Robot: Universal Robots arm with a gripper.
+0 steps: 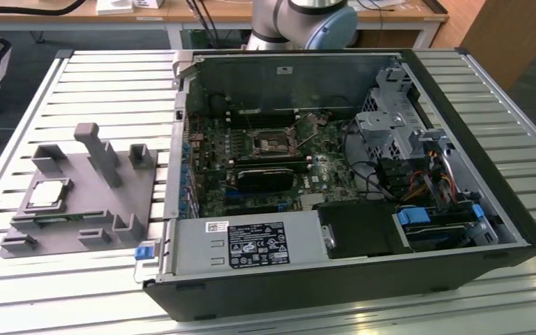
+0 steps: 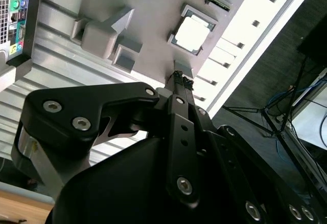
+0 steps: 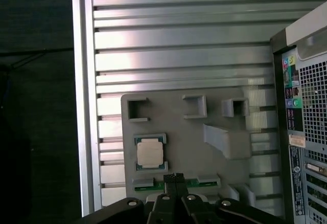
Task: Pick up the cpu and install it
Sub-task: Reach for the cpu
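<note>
1. My gripper (image 3: 175,178) has its fingers pressed together, and I hold nothing between them; the second wrist view shows the same tips (image 2: 180,78) meeting at a narrow point.
2. The cpu (image 3: 150,152) lies just ahead of my fingertips and slightly off to one side, apart from them and not touched.
3. It sits flat in a framed recess of the grey fixture plate (image 3: 184,139), shiny metal top facing up toward me, with the darker rim showing all round.
4. The chip is square, so I can make out no long axis. Its edges run parallel to the edges of the plate and to the slats of the table (image 3: 179,50).
5. A green memory stick (image 3: 204,183) lies in the plate directly under my fingertips, nearer to me than the cpu.
6. The open computer case (image 3: 306,106) stands beside the plate, on the far side of my fingers from the cpu.
7. In the exterior view the cpu (image 1: 47,194) rests on the plate (image 1: 82,202), at the exterior view's left of the case (image 1: 343,293), well apart from the motherboard socket (image 1: 273,144).
</note>
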